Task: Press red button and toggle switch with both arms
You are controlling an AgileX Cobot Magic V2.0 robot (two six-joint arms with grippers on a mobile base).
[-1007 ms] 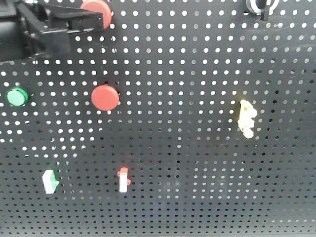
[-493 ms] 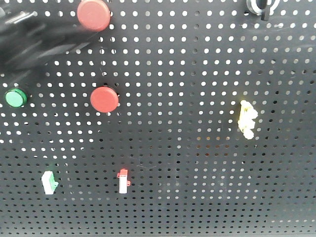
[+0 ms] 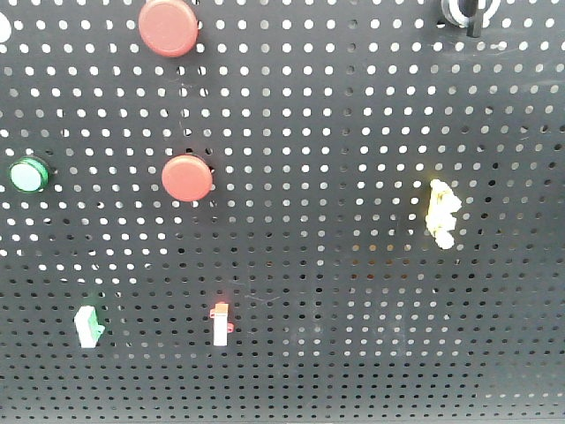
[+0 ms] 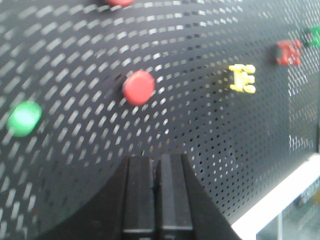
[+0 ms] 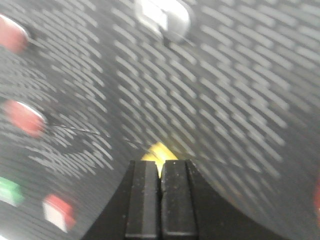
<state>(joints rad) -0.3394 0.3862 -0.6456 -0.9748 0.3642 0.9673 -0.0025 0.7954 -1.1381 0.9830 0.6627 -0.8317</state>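
In the front view the red button point(image 3: 168, 26) sits at the top of the black pegboard, uncovered. The toggle switch point(image 3: 468, 11), with its whitish ring, is cut by the top edge at the right. Neither arm shows in this view. In the left wrist view my left gripper point(image 4: 156, 161) is shut and empty, back from the board; the red button point(image 4: 119, 1) is at the top edge. In the blurred right wrist view my right gripper point(image 5: 160, 165) is shut and empty, below the toggle switch point(image 5: 162, 17). The red button point(image 5: 12, 32) is at far left.
A smaller red button point(image 3: 187, 177), a green button point(image 3: 27, 175), a yellow piece point(image 3: 440, 212), a green-tipped tab point(image 3: 87, 325) and a red-tipped tab point(image 3: 221, 322) are on the pegboard point(image 3: 335, 291). The yellow piece point(image 5: 159, 150) is just beyond my right fingertips.
My left arm was at the red button at the top left. It has pulled away to the left and left the front view, so the button is uncovered.
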